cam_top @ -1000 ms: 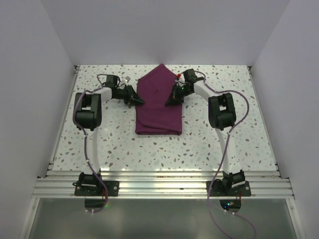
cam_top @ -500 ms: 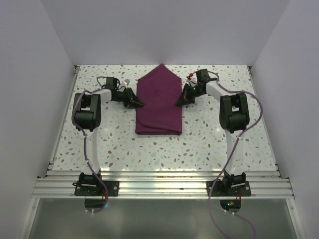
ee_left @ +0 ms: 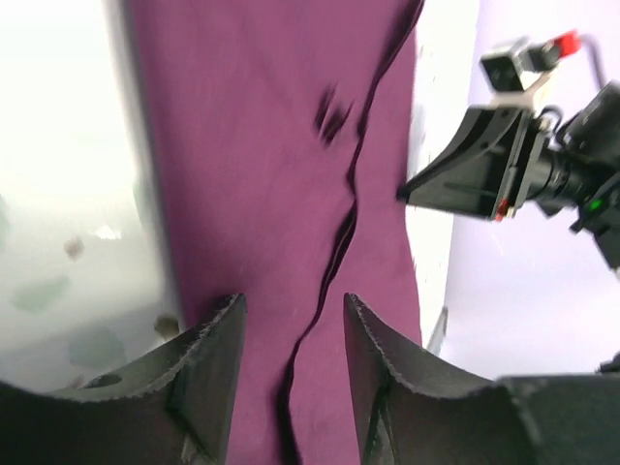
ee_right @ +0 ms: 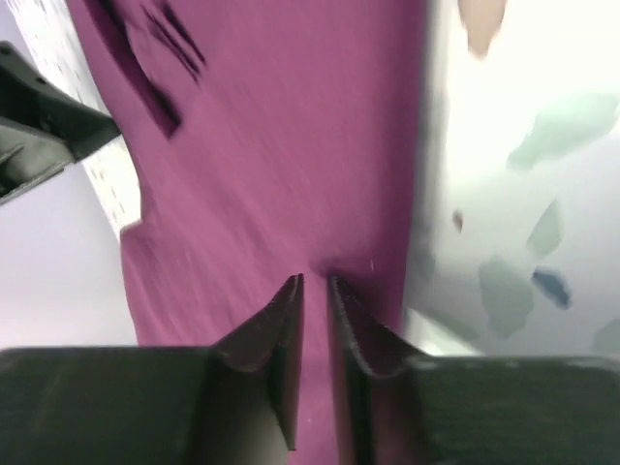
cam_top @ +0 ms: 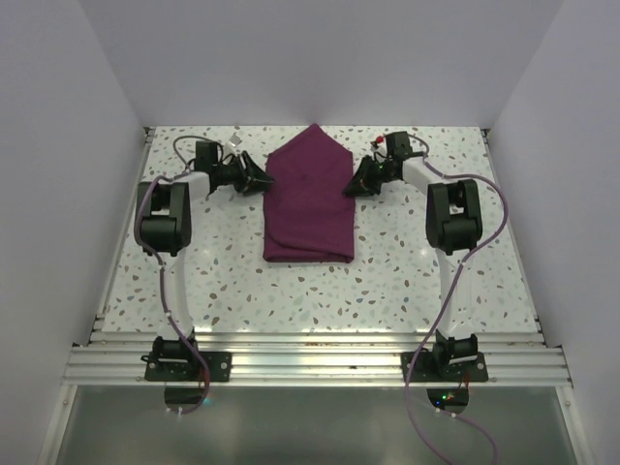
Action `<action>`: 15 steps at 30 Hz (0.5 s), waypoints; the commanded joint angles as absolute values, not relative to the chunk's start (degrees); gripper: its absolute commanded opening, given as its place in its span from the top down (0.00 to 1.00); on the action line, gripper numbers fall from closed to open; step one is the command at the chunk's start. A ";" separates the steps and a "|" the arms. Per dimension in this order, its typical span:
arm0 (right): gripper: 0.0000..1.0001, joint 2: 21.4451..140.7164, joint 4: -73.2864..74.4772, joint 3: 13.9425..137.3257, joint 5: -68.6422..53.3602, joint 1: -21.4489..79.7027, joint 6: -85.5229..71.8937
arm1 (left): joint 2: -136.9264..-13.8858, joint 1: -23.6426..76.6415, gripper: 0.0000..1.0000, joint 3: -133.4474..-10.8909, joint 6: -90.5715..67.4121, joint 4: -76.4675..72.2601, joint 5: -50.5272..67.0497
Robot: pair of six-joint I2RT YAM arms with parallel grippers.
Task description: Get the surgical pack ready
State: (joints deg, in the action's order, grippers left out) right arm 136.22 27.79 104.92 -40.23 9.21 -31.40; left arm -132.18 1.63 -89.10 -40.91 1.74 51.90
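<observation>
Beside left gripper (cam_top: 259, 181), jaws apart, surgical pack (cam_top: 308, 203); right gripper (cam_top: 353, 188) opposite, barely parted.

cloth (cam_top: 308, 208): dark magenta fabric, matt, soft creases and a layered fold edge seen. table (cam_top: 407, 281) under the cloth: smooth speckled stone-look top, a light sheen noted right beside the cloth. left gripper (ee_left: 289, 329) fingers (ee_left: 208, 383) and right gripper (ee_right: 315, 320) fingers (ee_right: 266, 358), seen over the cloth: matt black plastic, finely grained faces. arm shells (cam_top: 177, 281) either side of the cloth: white glossy plastic, black joints. rail (cam_top: 320, 363) on the near side of the cloth: ribbed bare aluminium, satin finish.
</observation>
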 commanded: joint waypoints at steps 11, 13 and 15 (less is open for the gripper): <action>0.41 141.49 21.00 120.31 -24.79 7.65 -33.75 | -139.74 0.09 0.30 -103.44 -47.55 -13.19 39.30; 0.38 145.43 22.14 124.86 -25.40 7.30 -33.75 | -142.98 0.09 0.30 -107.29 -47.55 -12.57 39.11; 0.36 148.00 23.20 127.95 -25.58 7.29 -33.31 | -145.01 0.09 0.30 -109.50 -47.29 -11.34 38.32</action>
